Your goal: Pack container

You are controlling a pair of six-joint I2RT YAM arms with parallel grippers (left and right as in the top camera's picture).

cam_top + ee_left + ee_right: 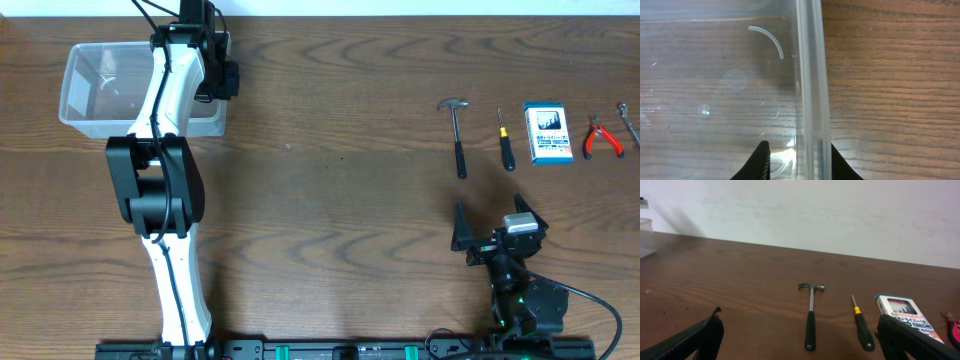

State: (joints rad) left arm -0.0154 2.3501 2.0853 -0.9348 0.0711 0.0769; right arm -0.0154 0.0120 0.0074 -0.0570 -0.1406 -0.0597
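Wooden table (330, 200): the left arm (165, 180) is lying stretched from its base at 7 o'clock up toward 11 o'clock, elbow raised midway, wrist hanging over the 3 o'clock wall of the container (85, 85), which is sitting at 10 o'clock. The left gripper (799, 150) is straddling that wall, one finger inside and one outside, drawn in narrow; cannot tell whether they are pinching it. The right arm (520, 290) is sitting folded at 5 o'clock, right gripper (495, 222) gaping wide around nothing, facing 12 o'clock toward the hammer (458, 135), blue-and-white box (548, 132), screwdriver (505, 140) and red pliers (603, 138).
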